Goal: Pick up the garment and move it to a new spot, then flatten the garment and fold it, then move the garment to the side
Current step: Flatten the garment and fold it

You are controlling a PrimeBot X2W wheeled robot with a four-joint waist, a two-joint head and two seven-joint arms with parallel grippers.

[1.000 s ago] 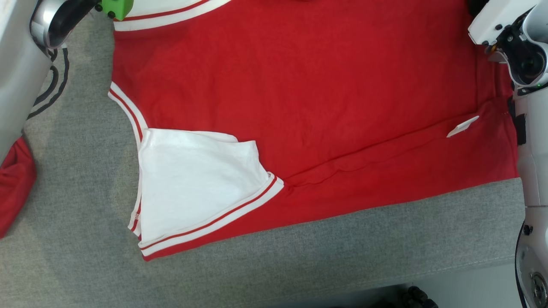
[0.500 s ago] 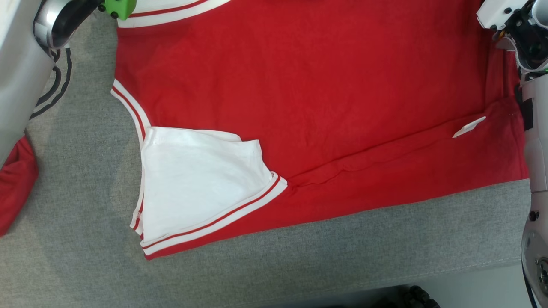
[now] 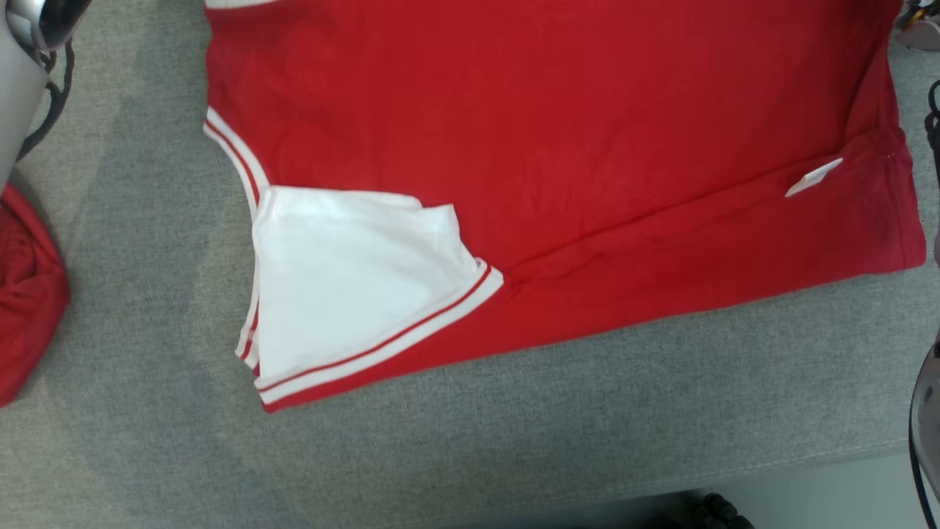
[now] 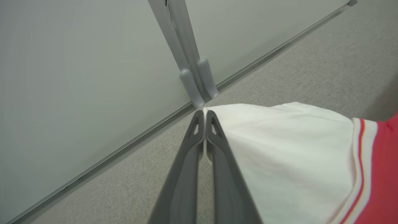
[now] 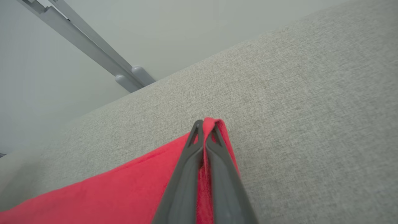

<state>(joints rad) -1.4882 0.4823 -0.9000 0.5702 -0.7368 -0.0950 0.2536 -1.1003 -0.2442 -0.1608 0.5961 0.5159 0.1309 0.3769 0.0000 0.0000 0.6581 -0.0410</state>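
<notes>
The red garment [image 3: 558,132] lay spread flat on the grey fabric surface [image 3: 587,426], its near white sleeve [image 3: 352,279] folded in over the body and a small white tag [image 3: 813,177] showing towards its right edge. The left gripper [image 4: 204,115] was pinched tight on the tip of the other sleeve [image 4: 279,149], fingers pressed together. The right gripper [image 5: 205,126] was clamped on a red corner, cloth caught between its fingers. A separate red cloth [image 3: 26,294] sat at the surface's left edge
</notes>
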